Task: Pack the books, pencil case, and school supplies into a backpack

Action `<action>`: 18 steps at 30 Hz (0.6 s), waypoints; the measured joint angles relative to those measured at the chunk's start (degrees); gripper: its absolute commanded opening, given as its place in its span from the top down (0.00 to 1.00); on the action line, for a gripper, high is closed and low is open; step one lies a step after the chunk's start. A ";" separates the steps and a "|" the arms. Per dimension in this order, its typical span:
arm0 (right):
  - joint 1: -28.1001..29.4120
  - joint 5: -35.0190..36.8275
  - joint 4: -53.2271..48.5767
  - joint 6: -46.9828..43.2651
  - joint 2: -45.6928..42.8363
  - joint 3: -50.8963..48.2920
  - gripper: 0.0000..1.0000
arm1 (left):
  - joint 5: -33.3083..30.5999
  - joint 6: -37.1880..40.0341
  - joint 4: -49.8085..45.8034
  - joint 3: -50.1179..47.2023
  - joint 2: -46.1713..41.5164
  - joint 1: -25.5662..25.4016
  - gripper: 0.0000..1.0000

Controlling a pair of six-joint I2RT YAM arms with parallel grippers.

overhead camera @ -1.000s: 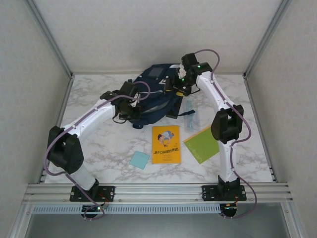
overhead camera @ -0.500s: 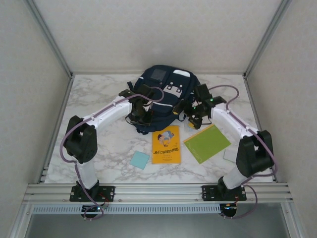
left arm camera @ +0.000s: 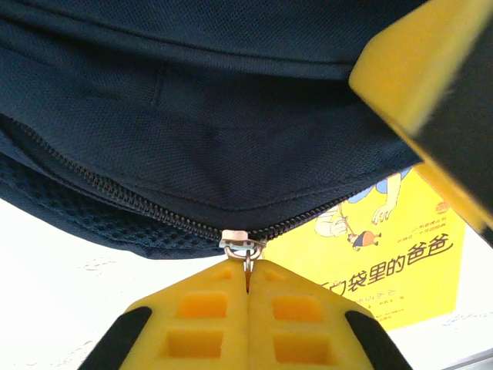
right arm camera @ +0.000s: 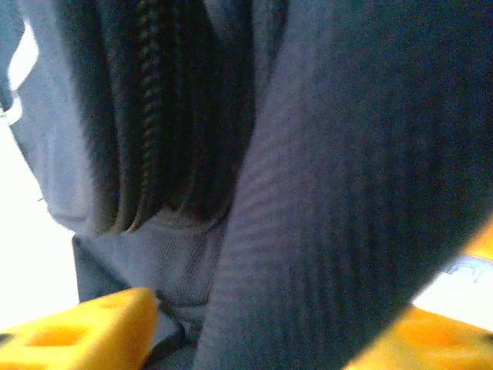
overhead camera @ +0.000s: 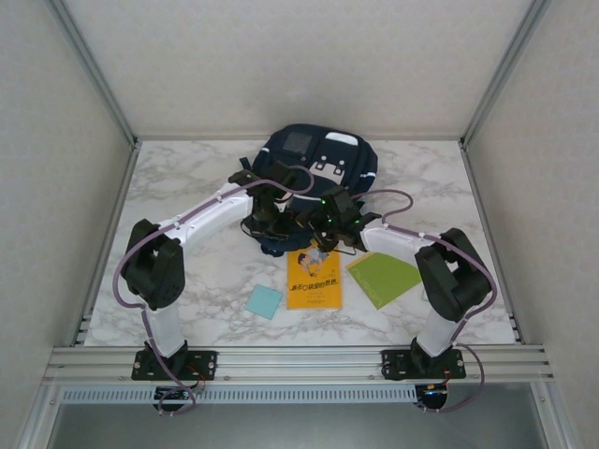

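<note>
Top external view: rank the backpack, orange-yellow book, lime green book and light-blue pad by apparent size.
1. backpack: clearly largest.
2-3. orange-yellow book and lime green book: these look alike and both are partly covered, so unranked.
4. light-blue pad: smallest.

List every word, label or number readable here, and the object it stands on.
"袋里的爸爸": black lettering on the thin orange-yellow cartoon book, left wrist view; start hidden.
Same title, top view: too small to read.
Navy blue fabric backpack, plain lime green book: no readable text.
</note>
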 measured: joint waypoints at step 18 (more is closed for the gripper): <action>-4.68 -8.76 -32.20 -47.58 3.10 22.91 1.00 | -3.89 6.84 2.80 -7.37 -2.67 2.29 1.00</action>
